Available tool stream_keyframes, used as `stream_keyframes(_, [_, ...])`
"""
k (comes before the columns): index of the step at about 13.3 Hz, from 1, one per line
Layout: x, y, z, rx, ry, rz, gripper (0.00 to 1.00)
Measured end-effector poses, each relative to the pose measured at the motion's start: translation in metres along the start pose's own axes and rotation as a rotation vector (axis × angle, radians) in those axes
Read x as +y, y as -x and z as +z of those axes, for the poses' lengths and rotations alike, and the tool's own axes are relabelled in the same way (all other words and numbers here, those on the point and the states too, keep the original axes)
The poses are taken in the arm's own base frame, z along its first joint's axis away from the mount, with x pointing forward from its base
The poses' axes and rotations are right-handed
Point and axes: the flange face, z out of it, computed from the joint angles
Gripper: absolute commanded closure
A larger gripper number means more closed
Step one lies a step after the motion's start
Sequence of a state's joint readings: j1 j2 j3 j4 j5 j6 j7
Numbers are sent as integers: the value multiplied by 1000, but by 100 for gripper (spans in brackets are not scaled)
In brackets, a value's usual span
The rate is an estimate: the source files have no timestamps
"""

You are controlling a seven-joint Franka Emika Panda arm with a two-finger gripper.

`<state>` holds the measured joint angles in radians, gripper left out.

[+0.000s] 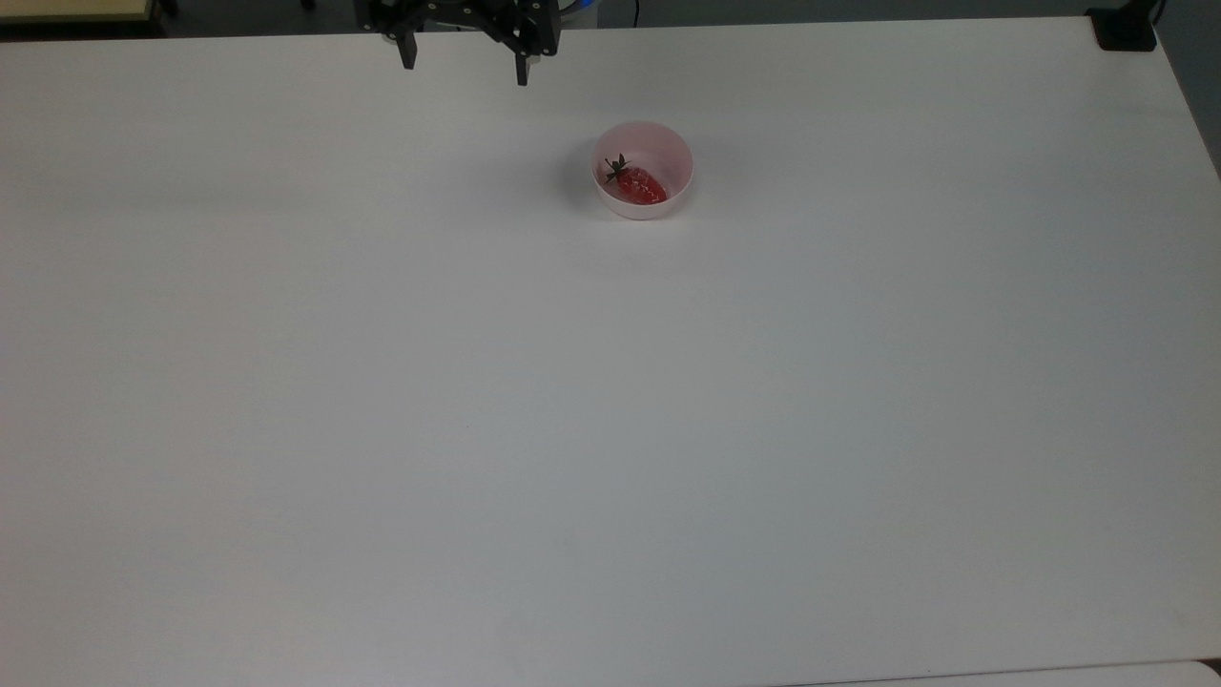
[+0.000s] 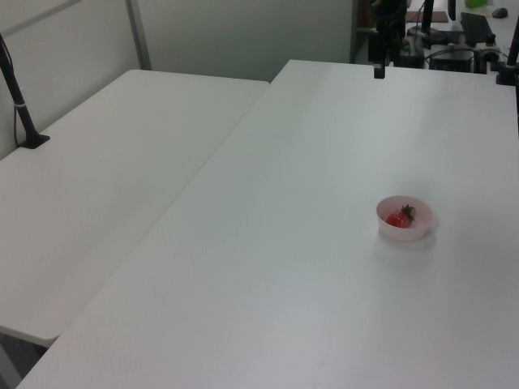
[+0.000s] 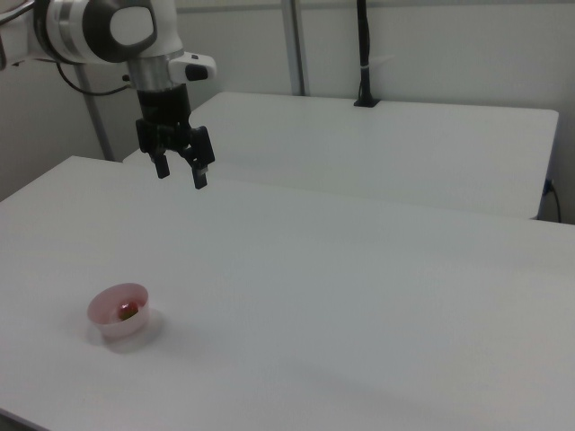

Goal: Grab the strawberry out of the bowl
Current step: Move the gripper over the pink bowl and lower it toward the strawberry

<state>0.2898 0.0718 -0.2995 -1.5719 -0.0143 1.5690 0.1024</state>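
Gripper (image 3: 179, 171) hangs high over the table (image 1: 477, 429), fingers spread wide, nothing between them. Landmark is the bowl (image 1: 668, 143): gripper sits well apart from it, off toward the top view's upper left, at the table's far edge. Bowl stands alone on the bare white top. Strawberry (image 1: 641, 184) lies inside it on its side, pressed toward the wall nearest the top view's bottom. Long axis runs diagonally in the top view: leafy cap toward the bowl's upper left, tip toward its lower right. Step in hand looks like the approach. I'd centre over the berry first, turn the wrist so the fingers close across the short axis, then descend straight, keeping both fingertips inside the rim so the light bowl doesn't get knocked or tipped.
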Motion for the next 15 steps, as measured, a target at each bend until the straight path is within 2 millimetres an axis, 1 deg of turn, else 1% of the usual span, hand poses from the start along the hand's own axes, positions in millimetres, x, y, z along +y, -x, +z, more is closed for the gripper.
stream_keyframes(1, [14,-2,-4,9,-21,-12,0])
stream_keyframes(2, [8,-2,2,1,-33,-52,0])
stream_keyframes(4, [-41,-6,57,-47,-31,-150,0])
stream_keyframes(5, [-54,-8,76,-68,-26,-171,0])
stream_keyframes(6, [-55,-9,80,-72,-25,-173,0])
stream_keyframes(9, [-46,-8,73,-59,-29,-187,0])
stream_keyframes(10, [-48,-6,77,-68,-27,-212,0])
stream_keyframes(11, [-58,-1,89,-92,-22,-241,1])
stream_keyframes(13, [-91,12,123,-132,-5,-306,6])
stream_keyframes(14, [-116,22,147,-138,6,-351,11])
stream_keyframes(15, [-128,27,159,-140,13,-376,17])
